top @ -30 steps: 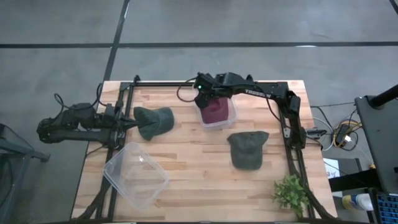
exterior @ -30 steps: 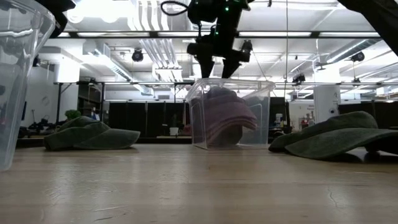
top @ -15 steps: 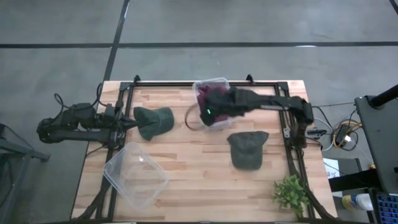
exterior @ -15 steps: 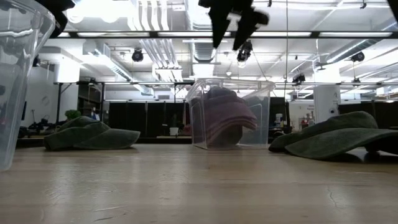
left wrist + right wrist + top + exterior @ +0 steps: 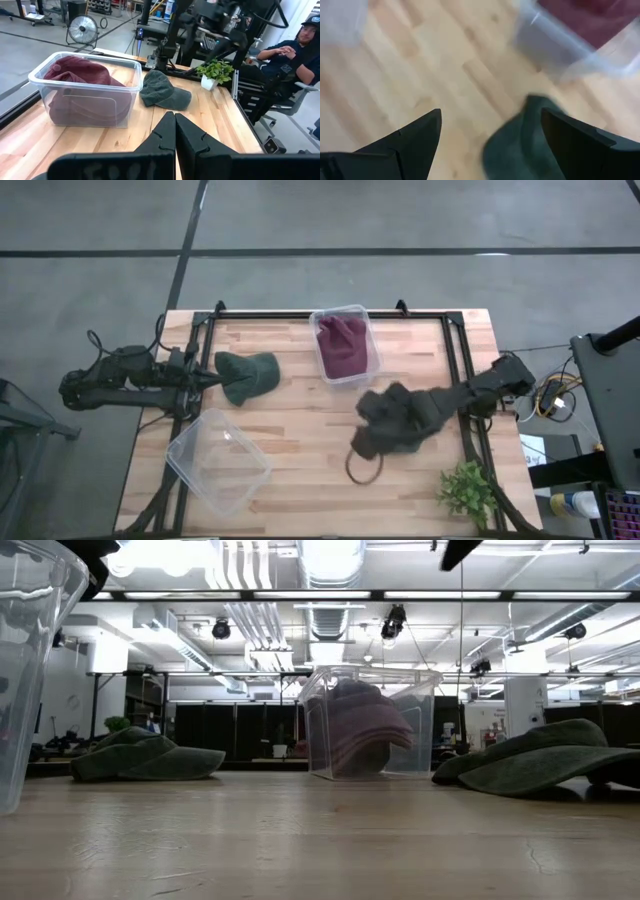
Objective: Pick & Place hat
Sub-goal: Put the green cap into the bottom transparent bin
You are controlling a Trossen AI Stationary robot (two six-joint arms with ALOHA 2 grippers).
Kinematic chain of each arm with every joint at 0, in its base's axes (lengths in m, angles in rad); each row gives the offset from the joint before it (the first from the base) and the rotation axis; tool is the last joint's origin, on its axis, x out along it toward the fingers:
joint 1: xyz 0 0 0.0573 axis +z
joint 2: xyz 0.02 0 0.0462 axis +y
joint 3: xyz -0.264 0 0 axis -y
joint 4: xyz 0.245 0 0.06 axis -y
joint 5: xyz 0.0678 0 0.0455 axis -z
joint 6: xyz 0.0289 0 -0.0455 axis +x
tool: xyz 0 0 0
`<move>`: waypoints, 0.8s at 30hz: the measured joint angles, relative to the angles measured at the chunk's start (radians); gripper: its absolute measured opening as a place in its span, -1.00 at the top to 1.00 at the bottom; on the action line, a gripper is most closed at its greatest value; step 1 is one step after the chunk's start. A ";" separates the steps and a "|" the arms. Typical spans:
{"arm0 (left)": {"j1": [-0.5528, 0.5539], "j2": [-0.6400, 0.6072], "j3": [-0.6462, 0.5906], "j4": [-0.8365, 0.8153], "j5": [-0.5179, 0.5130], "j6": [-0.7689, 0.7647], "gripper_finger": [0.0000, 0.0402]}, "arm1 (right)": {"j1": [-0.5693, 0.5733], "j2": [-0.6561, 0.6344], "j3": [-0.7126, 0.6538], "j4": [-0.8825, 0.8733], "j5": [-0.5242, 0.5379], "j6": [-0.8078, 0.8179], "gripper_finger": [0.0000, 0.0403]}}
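A grey cap (image 5: 540, 768) lies brim-down on the table's right half. My right gripper (image 5: 490, 120) hangs open high above it, its fingers spread over the cap's edge. In the high view the right arm (image 5: 420, 415) covers most of that cap. A maroon hat (image 5: 344, 345) sits inside a clear box (image 5: 420, 720) at the far middle. A green cap (image 5: 247, 376) rests on the table's left half. My left gripper (image 5: 175, 117) is shut and waits raised just to the left of it.
An empty clear box (image 5: 218, 460) stands tilted at the near left. A small potted plant (image 5: 468, 490) sits at the near right corner. A person (image 5: 292, 55) sits beyond the table's right side. Bare wood (image 5: 300, 420) lies between the caps.
My right gripper, open throughout, has risen from above the box with the maroon hat. It has swung toward the near edge and now hangs over the grey cap. The maroon hat has stayed in its box.
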 joint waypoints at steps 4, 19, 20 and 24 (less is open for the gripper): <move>0.000 0.000 0.000 0.000 0.001 0.000 1.00 | 0.076 0.003 -0.010 0.001 -0.046 0.027 -0.66; 0.000 0.000 0.000 0.000 0.000 0.000 1.00 | 0.130 0.012 -0.006 0.145 -0.062 -0.060 -0.66; 0.000 0.000 0.000 0.000 0.000 0.000 1.00 | 0.130 0.012 -0.006 0.165 -0.062 -0.077 -0.66; 0.000 0.000 0.000 0.000 -0.003 0.000 1.00 | 0.130 0.012 -0.006 0.231 -0.061 -0.101 -0.66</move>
